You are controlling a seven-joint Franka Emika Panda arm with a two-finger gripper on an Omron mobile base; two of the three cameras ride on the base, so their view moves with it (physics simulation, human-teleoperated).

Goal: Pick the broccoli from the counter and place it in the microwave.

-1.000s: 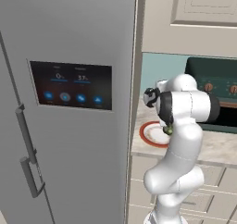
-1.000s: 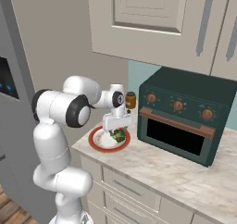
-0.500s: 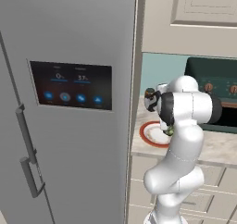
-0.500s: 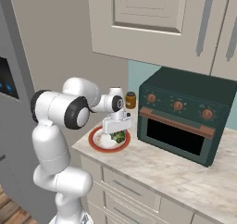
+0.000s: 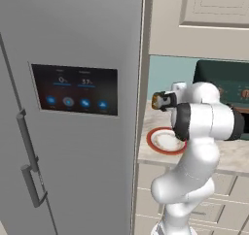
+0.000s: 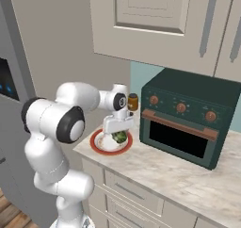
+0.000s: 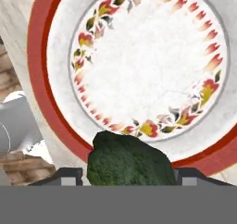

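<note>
The broccoli (image 6: pixel 120 136), a dark-green floret, sits at the right side of a red-rimmed white plate (image 6: pixel 99 144) on the beige counter (image 6: pixel 155 170). My gripper (image 6: pixel 118 129) points straight down over it. In the hand view the broccoli (image 7: pixel 129 160) sits in the gap between my two finger tips, and my gripper (image 7: pixel 129 177) is still open around it, one tip on each side of the floret. The plate (image 7: pixel 41 79) with its flowered border lies beneath. In the left base view my arm hides the floret and part of the plate (image 5: pixel 160 142). The microwave is out of view.
A dark-green knobbed toaster oven (image 6: pixel 188 118) stands on the counter right of the plate. A small amber jar (image 6: pixel 133 101) sits behind the gripper near the wall. A tall grey fridge (image 5: pixel 73 108) stands left of the counter. Cream cabinets (image 6: pixel 155 20) hang overhead.
The fingers are still open around the broccoli. The hand has dropped slightly toward the plate. The broccoli and plate stay in place.
</note>
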